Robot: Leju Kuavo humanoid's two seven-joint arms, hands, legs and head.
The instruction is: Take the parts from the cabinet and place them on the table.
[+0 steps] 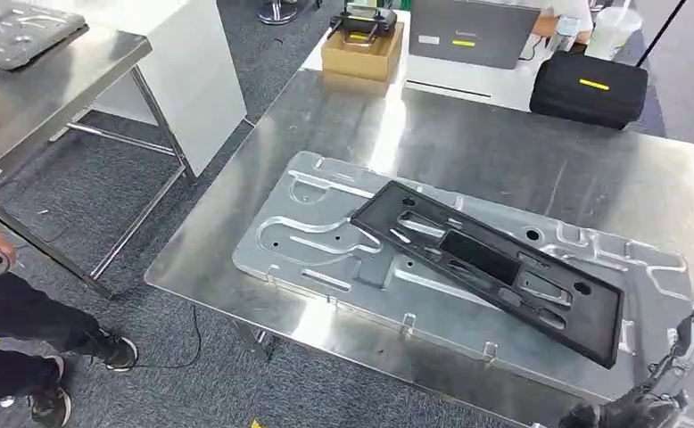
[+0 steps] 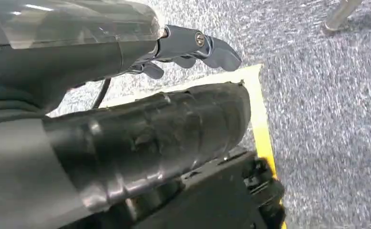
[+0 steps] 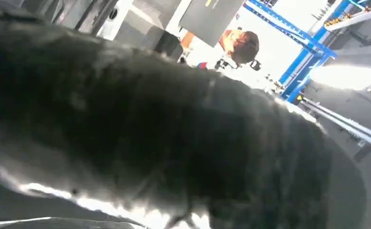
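On the steel table lies a silver stamped metal panel. A black plastic frame part rests flat and slantwise on top of it. My right hand hovers at the table's near right corner, just beyond the black frame's end, with fingers stretched out and nothing in them. In the left wrist view my left hand hangs over the grey carpet, fingers apart and empty. The right wrist view is mostly a dark blurred cover of my right hand.
A cardboard box, a grey laptop, a black bag and a cup stand at the table's far end. Another steel table with a grey part is at the left. A person stands at lower left.
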